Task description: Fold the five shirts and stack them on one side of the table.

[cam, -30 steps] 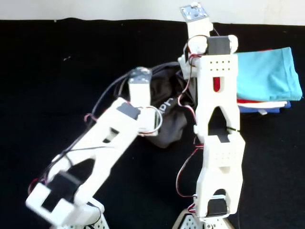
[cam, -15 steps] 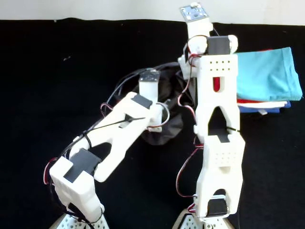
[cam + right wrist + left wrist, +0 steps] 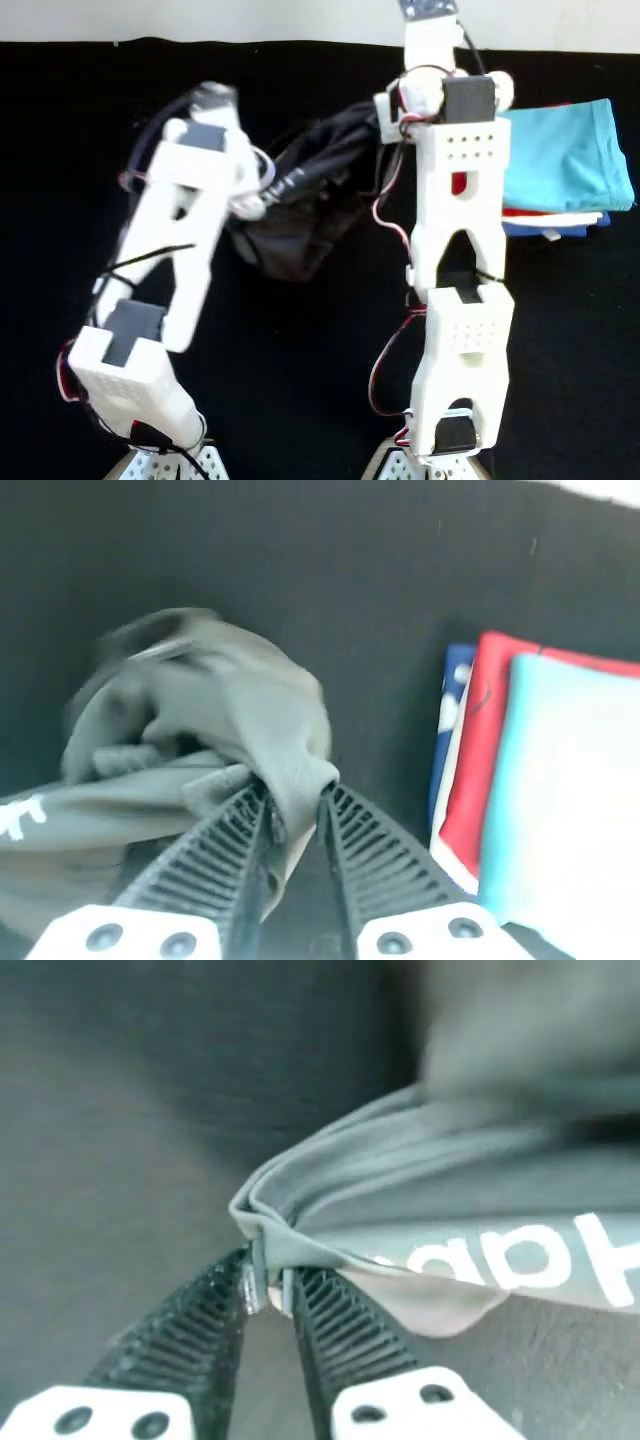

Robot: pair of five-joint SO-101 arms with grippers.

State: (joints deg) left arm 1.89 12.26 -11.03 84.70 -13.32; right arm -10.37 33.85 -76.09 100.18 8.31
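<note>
A black shirt [image 3: 300, 215] with white print hangs stretched between the two arms above the black table. My left gripper [image 3: 268, 1282] is shut on a bunched edge of the black shirt [image 3: 420, 1230]. My right gripper [image 3: 295, 800] is shut on another fold of the black shirt [image 3: 230, 720]. In the high view the left arm [image 3: 185, 215] is raised at the left and the right arm [image 3: 455, 200] stands upright at centre right. A stack of folded shirts [image 3: 555, 165], turquoise on top, lies at the right; in the right wrist view the folded stack [image 3: 540, 770] shows turquoise, red and blue layers.
The black tablecloth [image 3: 90, 130] covers the table, with open room at the left and front. A pale wall strip [image 3: 200, 18] runs along the far edge. Red and black cables [image 3: 390, 350] hang beside the right arm.
The left arm has swung up and to the left, pulling the black shirt off the table and stretching it. The right arm has lifted slightly.
</note>
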